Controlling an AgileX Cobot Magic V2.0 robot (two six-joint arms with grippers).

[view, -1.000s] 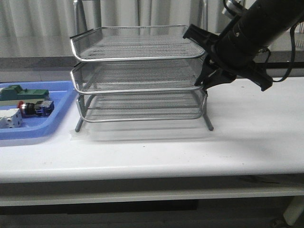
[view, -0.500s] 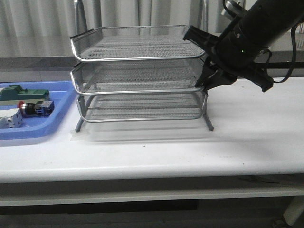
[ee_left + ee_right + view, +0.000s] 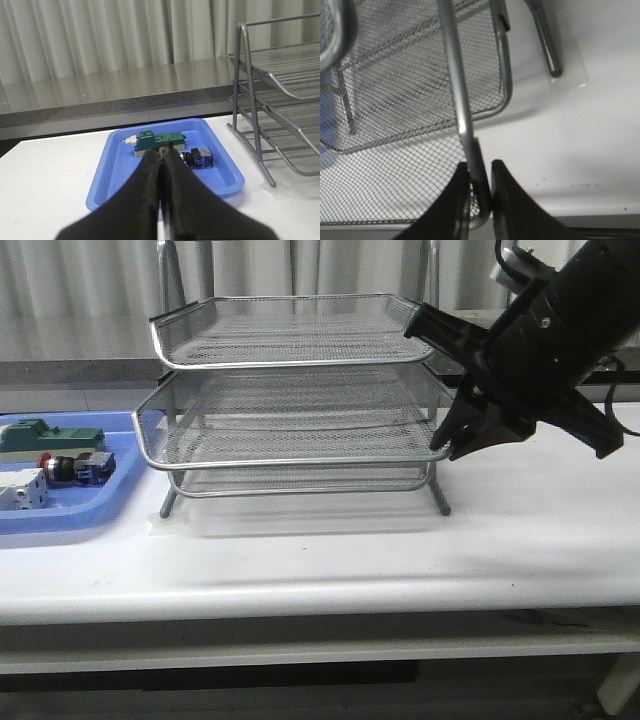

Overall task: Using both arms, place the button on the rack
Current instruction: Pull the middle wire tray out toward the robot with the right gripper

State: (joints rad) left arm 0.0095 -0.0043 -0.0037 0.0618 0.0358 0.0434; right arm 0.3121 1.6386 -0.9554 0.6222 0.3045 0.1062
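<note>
Button [image 3: 62, 468] sits in the blue tray [image 3: 120, 455] near the surface's [image 3: 400, 560] left edge, not yet picked. We see the left gripper [image 3: 162, 165] held back in front of that tray, fingers pressed together, holding nothing. Right gripper [image 3: 479, 175] is clamped on the rim of the rack's [image 3: 290, 400] middle tier, which juts toward the front edge. Risk: the thin wire rim slips from the pinch, or pulling drags the whole rack.
</note>
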